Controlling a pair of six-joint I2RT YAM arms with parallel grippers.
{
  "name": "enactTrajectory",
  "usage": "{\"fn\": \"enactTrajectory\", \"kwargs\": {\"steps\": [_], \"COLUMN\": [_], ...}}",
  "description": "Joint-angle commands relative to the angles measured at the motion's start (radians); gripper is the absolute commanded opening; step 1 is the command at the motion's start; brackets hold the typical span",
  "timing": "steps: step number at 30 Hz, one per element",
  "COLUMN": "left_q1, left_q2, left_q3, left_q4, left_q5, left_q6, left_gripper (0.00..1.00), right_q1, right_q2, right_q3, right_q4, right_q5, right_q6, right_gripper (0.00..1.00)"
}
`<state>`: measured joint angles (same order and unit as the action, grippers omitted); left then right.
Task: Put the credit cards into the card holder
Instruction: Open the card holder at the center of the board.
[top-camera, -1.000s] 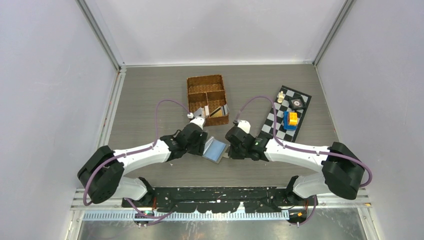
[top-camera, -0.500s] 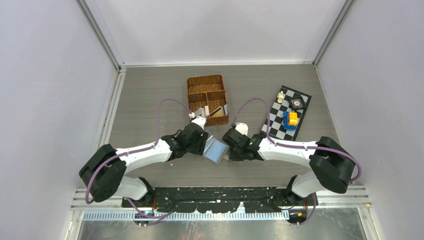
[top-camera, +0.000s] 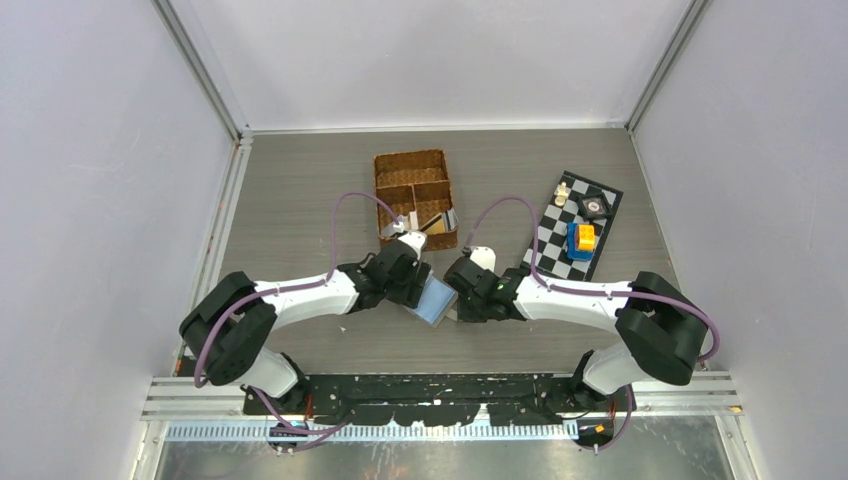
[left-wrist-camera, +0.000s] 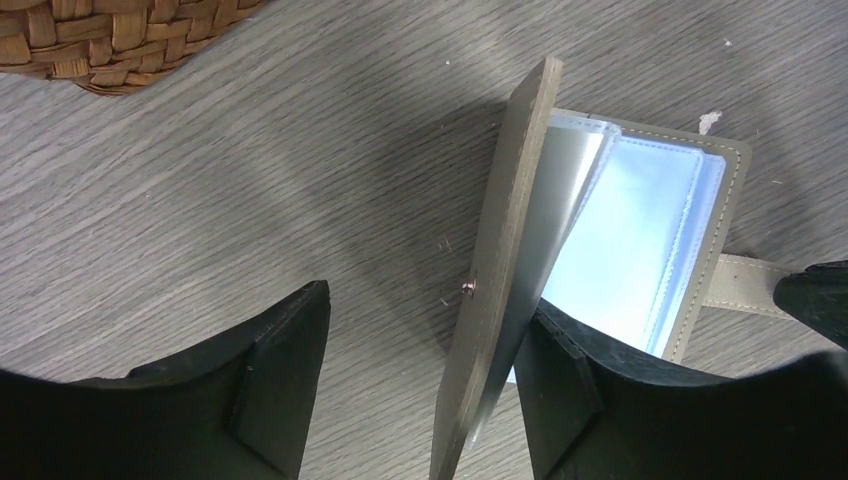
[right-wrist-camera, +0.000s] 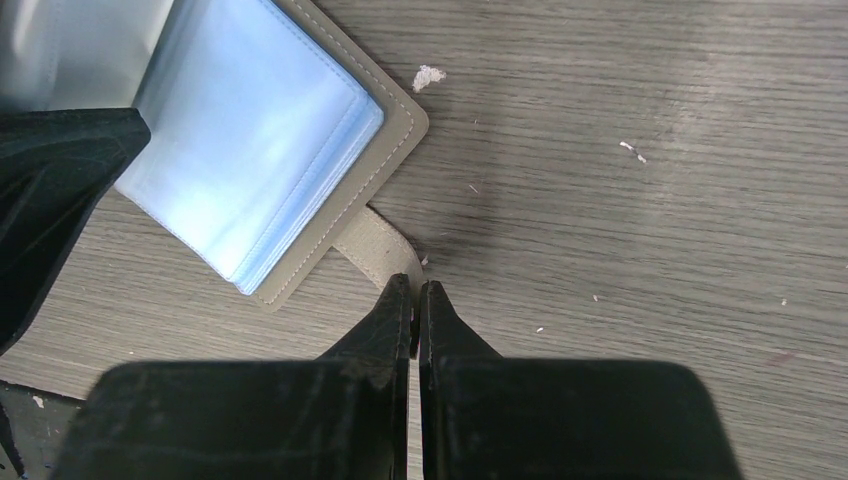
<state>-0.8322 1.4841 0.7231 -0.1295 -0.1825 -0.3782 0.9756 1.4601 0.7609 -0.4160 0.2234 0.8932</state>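
Lying open on the bench (top-camera: 300, 190), the card holder (top-camera: 433, 299) sits midway between the left and right edges and nearer the near edge than the far one. Its clear blue sleeves (right-wrist-camera: 250, 150) face up. One grey-olive cover (left-wrist-camera: 505, 260) stands tilted up off the sleeves on the left side, and the holder's long axis runs slantwise, from near-left toward far-right.

The left jaws are spread and straddle that raised cover: one finger is inside against it, the other well clear on the outside. The right jaws are pressed together, their tips on the snap tab (right-wrist-camera: 375, 245) at the holder's right side. They seem to pin it to the bench, though whether they pinch it cannot be told.

The credit cards (top-camera: 432, 222) lie just beyond, toward the far edge, in the near compartment of a brown wicker basket (top-camera: 385, 165). None is in the holder yet.

The left arm (top-camera: 300, 297) looks nearer the cards, so it would likely fetch one while the right arm (top-camera: 570, 297) steadies the holder.
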Motion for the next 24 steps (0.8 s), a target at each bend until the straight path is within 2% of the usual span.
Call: {"fn": "enactTrajectory", "kwargs": {"steps": [1,11,15,20,24], "left_q1": [-0.002,-0.002,-0.003,-0.002,-0.002], "left_q2": [-0.002,-0.072,-0.084,-0.082,-0.094], "left_q3": [0.039,0.038,0.039,0.039,0.039], "left_q4": [0.042,0.033,0.03,0.028,0.018], "left_q5": [-0.021,-0.08,-0.088,-0.078,-0.084], "left_q6": [0.036,0.084,0.096,0.093,0.084], "left_gripper": [0.67,0.6,0.55,0.43,0.4], "right_q1": [0.006,0.006,0.006,0.006,0.006], "right_q2": [0.003,0.004,0.008,0.01,0.007], "right_q3": [0.029,0.026,0.025,0.025,0.024], "right_q4": [0.017,0.011,0.013,0.011,0.007], "right_q5": [0.021,0.021,0.017,0.017,0.023], "right_q6": [0.0,-0.001,0.0,0.001,0.003], "right_gripper": [0.0,0.01,0.01,0.01,0.01]}}
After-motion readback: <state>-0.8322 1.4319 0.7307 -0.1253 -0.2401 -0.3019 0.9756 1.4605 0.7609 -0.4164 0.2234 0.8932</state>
